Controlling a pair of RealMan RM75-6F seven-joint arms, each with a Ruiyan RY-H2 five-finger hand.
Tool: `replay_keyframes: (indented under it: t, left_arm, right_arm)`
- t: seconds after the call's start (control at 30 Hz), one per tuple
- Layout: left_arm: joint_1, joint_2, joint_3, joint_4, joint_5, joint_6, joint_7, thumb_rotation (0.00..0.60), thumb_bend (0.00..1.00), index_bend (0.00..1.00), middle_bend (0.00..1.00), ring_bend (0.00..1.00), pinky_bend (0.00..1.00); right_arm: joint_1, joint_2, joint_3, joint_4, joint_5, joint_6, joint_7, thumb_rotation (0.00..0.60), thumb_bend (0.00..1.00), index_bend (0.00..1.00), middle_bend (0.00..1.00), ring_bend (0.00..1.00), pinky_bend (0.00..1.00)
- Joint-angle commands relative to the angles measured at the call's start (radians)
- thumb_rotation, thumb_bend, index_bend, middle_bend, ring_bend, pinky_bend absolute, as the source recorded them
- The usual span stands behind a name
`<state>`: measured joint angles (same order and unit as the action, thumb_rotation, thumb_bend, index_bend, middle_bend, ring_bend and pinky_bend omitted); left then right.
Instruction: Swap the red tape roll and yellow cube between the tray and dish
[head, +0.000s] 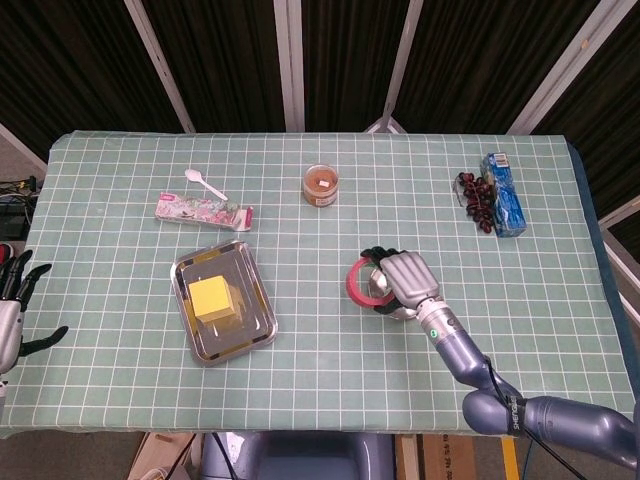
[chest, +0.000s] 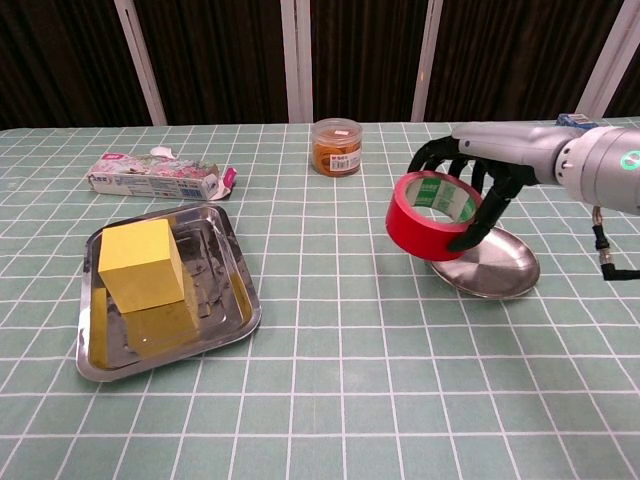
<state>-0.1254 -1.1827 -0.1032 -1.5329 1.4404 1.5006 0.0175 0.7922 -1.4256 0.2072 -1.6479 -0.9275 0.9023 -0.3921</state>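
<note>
The tape (chest: 428, 214) is gripped by the right hand (chest: 470, 185) and held clear above the dish (chest: 490, 268). The cube (chest: 141, 264) is seated in the tray (chest: 236, 296). The left hand (head: 12, 300) is held open. No writing can be read.
</note>
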Motion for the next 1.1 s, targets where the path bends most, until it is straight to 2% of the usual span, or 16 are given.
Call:
replay_keyframes:
  t: [0.03, 0.2, 0.4, 0.6, 0.7, 0.77, 0.9, 1.0, 1.1]
  left_arm:
    - [-0.001, 0.002, -0.001, 0.002, -0.002, -0.003, -0.006, 0.600, 0.07, 0.17, 0.00, 0.00, 0.07]
    - [0.000, 0.005, -0.006, 0.007, -0.009, -0.003, -0.018, 0.600, 0.07, 0.17, 0.00, 0.00, 0.07]
    - [0.003, 0.008, -0.006, 0.006, -0.005, 0.003, -0.030, 0.600, 0.07, 0.17, 0.00, 0.00, 0.07]
    - [0.000, 0.007, -0.008, 0.008, -0.010, -0.004, -0.030, 0.600, 0.07, 0.17, 0.00, 0.00, 0.07]
    - [0.001, 0.008, -0.010, 0.009, -0.012, -0.004, -0.034, 0.600, 0.07, 0.17, 0.00, 0.00, 0.07]
    - [0.001, 0.010, -0.009, 0.009, -0.013, -0.006, -0.036, 0.600, 0.07, 0.16, 0.00, 0.00, 0.05]
    - [-0.001, 0.017, -0.002, 0.002, -0.009, -0.016, -0.041, 0.600, 0.05, 0.16, 0.00, 0.00, 0.00]
    - [-0.003, 0.023, 0.002, -0.002, -0.005, -0.025, -0.043, 0.600, 0.00, 0.16, 0.00, 0.00, 0.00]
    - [-0.005, 0.021, 0.002, -0.005, -0.004, -0.026, -0.040, 0.600, 0.00, 0.16, 0.00, 0.00, 0.00]
  right_arm:
    - [0.014, -0.011, -0.005, -0.066, 0.036, 0.022, -0.038, 0.600, 0.29, 0.41, 0.25, 0.43, 0.39]
    - [0.016, -0.047, -0.035, -0.115, 0.035, 0.048, -0.069, 0.600, 0.29, 0.41, 0.25, 0.43, 0.39]
    - [0.016, -0.124, -0.060, -0.079, 0.026, 0.080, -0.086, 0.600, 0.29, 0.41, 0.25, 0.42, 0.39]
    - [0.024, -0.174, -0.068, -0.039, 0.016, 0.083, -0.094, 0.600, 0.28, 0.41, 0.24, 0.37, 0.39]
    - [0.028, -0.188, -0.072, -0.032, 0.014, 0.077, -0.096, 0.600, 0.20, 0.32, 0.21, 0.29, 0.34]
    - [0.030, -0.195, -0.076, -0.029, 0.025, 0.064, -0.096, 0.600, 0.13, 0.19, 0.13, 0.17, 0.26]
    - [0.046, -0.193, -0.085, -0.023, 0.065, 0.040, -0.127, 0.600, 0.05, 0.12, 0.05, 0.02, 0.20]
    - [0.040, -0.190, -0.086, -0.028, 0.062, 0.051, -0.123, 0.600, 0.02, 0.07, 0.01, 0.00, 0.16]
    - [0.027, -0.163, -0.086, -0.066, 0.054, 0.054, -0.098, 0.600, 0.01, 0.04, 0.00, 0.00, 0.12]
